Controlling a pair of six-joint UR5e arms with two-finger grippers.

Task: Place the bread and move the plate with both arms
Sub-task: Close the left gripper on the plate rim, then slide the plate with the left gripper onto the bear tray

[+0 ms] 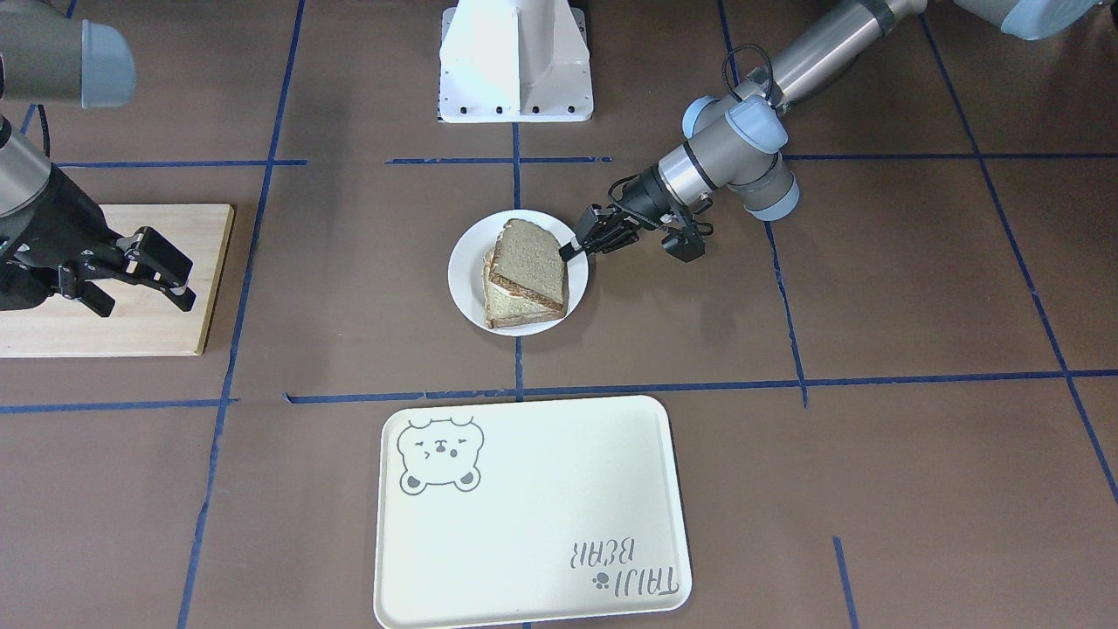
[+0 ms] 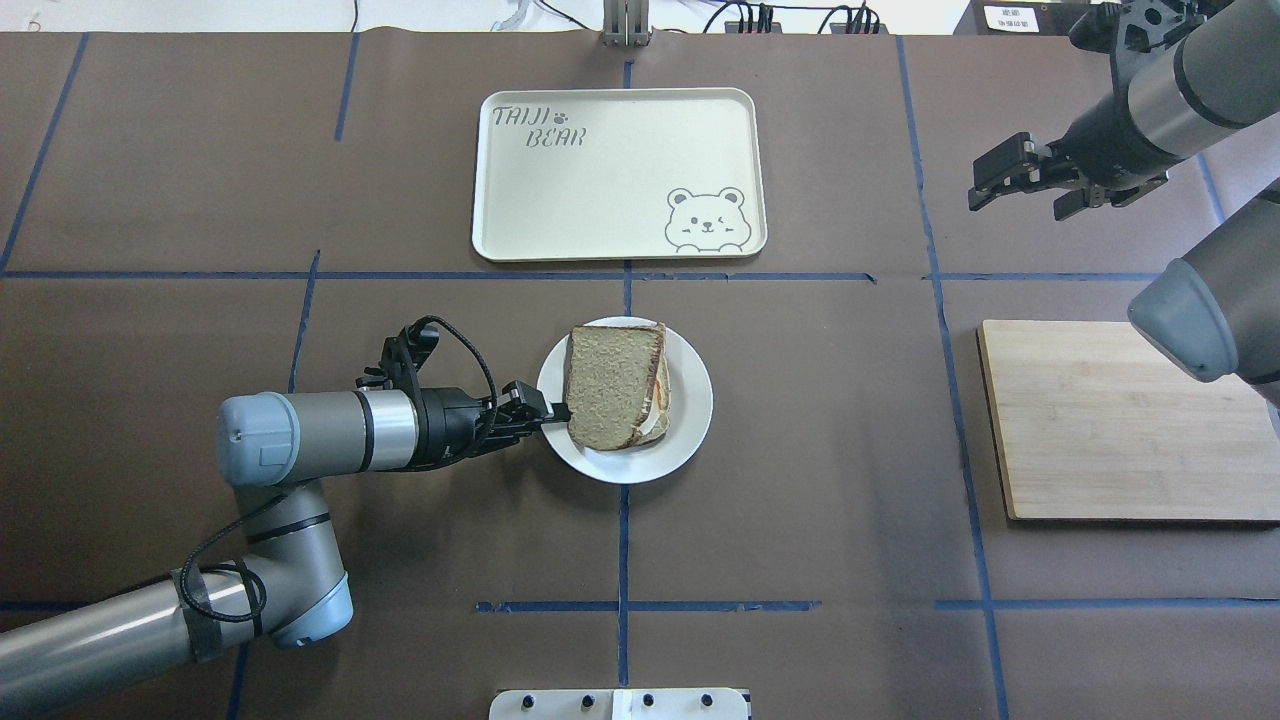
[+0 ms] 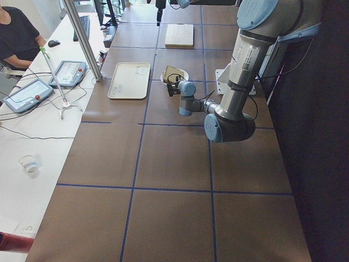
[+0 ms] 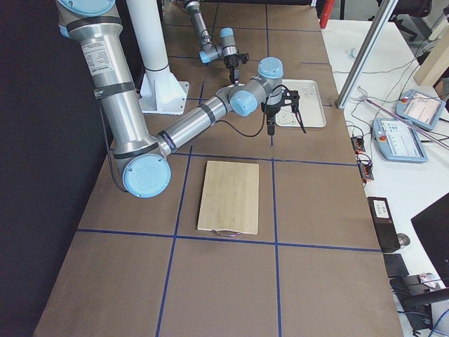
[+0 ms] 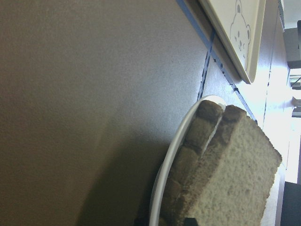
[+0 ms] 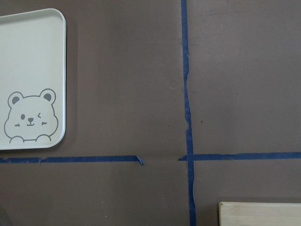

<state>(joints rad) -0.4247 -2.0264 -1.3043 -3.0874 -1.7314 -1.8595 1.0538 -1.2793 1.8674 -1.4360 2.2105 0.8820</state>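
The left gripper (image 2: pixel 548 410) seems to pinch the near edge of the plate, and the bread lies tilted on another slice on the plate (image 2: pixel 690 430). If it draws back before it lets go, I think the bread may slide off the plate. The right gripper (image 1: pixel 175 284) hangs spread open well apart from the plate, over a wooden board (image 1: pixel 131 328).

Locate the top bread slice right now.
Overhead view: the bread lies mid-table on the plate atop another slice, the plate's left edge held by the left gripper, the tray just beyond.
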